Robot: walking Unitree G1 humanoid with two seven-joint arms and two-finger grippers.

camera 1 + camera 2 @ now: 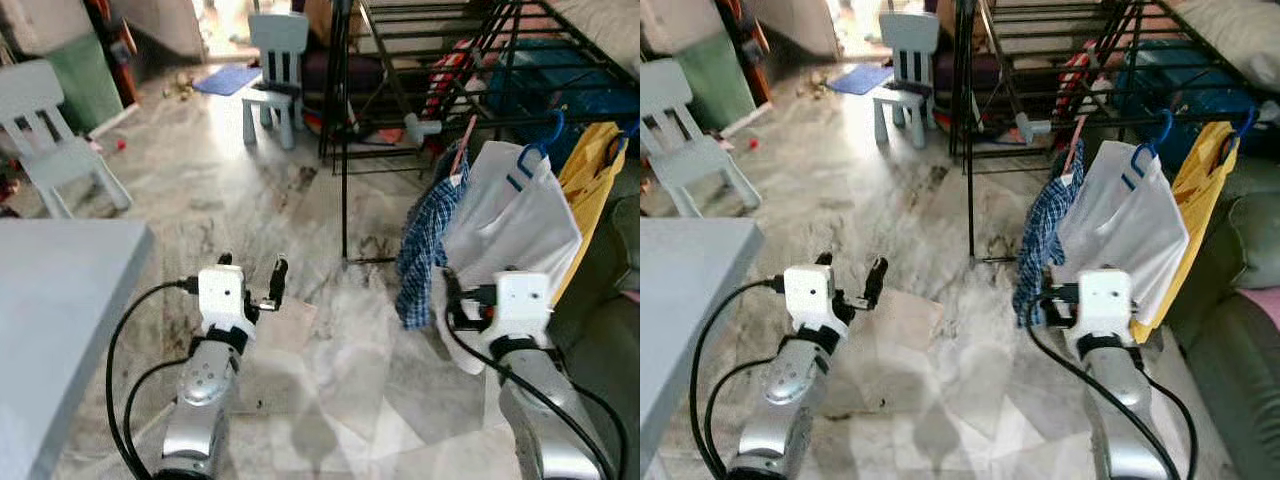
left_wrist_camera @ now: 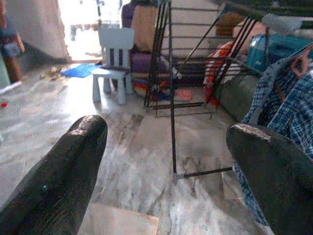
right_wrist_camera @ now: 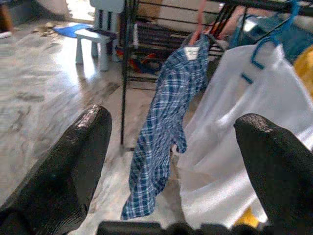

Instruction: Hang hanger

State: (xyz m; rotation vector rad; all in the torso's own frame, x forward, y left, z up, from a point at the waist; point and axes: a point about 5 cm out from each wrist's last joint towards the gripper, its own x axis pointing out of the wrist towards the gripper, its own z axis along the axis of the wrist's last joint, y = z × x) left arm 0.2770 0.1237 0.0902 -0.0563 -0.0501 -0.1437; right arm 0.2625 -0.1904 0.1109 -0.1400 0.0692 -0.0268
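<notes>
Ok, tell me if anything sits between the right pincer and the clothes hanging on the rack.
Nothing visible does. The right pincer is open and points straight at the blue plaid shirt and white garment on the drying rack, with only bare floor below.

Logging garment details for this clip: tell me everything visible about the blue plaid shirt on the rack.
The blue plaid shirt is a small blue-and-white checked cloth garment with a white label at the collar. It hangs limp on a pink hanger from the black drying rack, its hem near the marble floor. It hangs against the white garment on the blue hanger. Neither gripper touches it.
</notes>
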